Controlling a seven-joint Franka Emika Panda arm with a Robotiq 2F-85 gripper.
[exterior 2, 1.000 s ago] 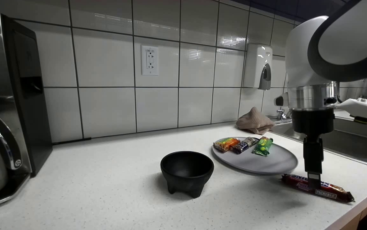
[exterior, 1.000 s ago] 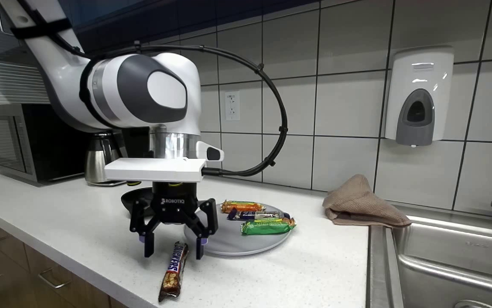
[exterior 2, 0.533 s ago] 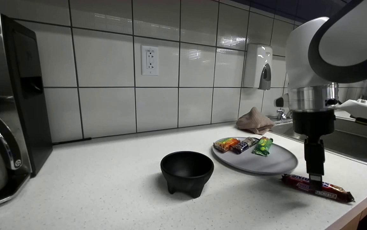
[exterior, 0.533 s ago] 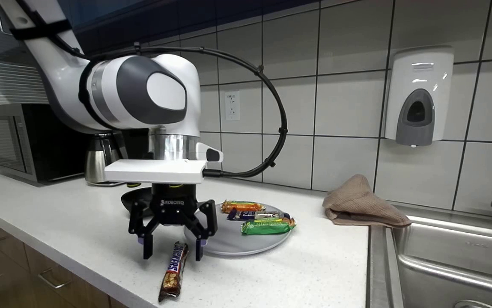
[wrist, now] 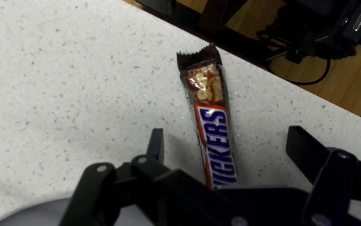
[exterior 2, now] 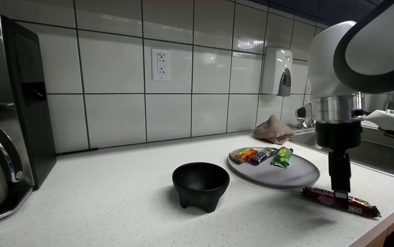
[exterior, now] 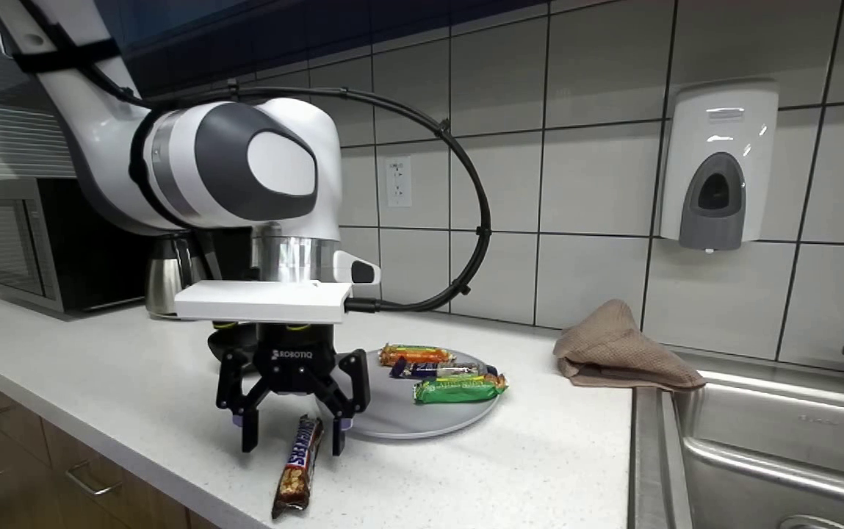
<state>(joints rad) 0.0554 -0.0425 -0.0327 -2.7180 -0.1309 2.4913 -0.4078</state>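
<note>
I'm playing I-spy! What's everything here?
Counter: one, white, by wall.
Cabinets: several, brown, below counter.
Snickers bar: one, brown, on counter.
Plate: one, grey, counter.
Wrapped bars: three, orange, navy, green, on plate.
Bowl: one, black, counter.
Microwave: one, black-silver, counter.
Carafe: one, silver, by coffee maker.
Sink: one, silver, in counter.
Cloth: one, brown, by sink.
Soap dispenser: one, white-grey, wall.
Outlet: one, white, wall.
Robot arm: one, white-grey, above counter.
Gripper: one, black, open over Snickers bar.

In the wrist view, free strips of worktop [wrist: 260,138] flank the bar [wrist: 213,124] at centre, the right one wider, inside the spread pincer [wrist: 225,137]; the plate [wrist: 48,213] obstructs the lower left.
</note>
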